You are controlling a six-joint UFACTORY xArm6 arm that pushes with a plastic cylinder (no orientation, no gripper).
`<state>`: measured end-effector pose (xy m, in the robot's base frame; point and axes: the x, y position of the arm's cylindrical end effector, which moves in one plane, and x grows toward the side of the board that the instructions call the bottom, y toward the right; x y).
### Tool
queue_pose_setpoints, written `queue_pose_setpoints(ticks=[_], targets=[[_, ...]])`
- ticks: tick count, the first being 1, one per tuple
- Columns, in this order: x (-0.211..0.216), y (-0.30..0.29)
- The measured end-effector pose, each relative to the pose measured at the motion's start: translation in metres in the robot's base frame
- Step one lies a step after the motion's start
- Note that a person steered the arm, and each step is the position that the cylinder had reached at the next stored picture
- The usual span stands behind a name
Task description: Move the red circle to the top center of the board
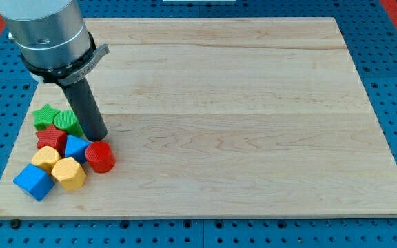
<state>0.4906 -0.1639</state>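
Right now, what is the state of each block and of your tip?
red circle: upright, view's lower left, not yet moved.
my tip: just above the red circle.
green star: in cluster.
red star: in cluster.
blue cube: cluster's bottom.

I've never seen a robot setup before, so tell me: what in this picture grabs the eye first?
A big grey arm comes down at the view's top left, ending in a dark rod whose tip sits just above the red circle. Beside it, at the view's lower left, bright blocks huddle together: a green star, a red star, a blue cube and a yellow hexagon. The wooden board holds them all.
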Motion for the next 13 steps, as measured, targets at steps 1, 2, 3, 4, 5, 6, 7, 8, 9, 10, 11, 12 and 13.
queue_pose_setpoints(ticks=[1, 2, 3, 4, 5, 6, 7, 8, 9, 10, 11, 12, 13], targets=[[0.003, 0.045], [0.024, 0.103], [0.061, 0.129], [0.128, 0.117], [0.128, 0.109], [0.127, 0.086], [0.128, 0.062], [0.128, 0.062], [0.128, 0.057], [0.128, 0.055], [0.128, 0.049], [0.128, 0.044], [0.128, 0.038]])
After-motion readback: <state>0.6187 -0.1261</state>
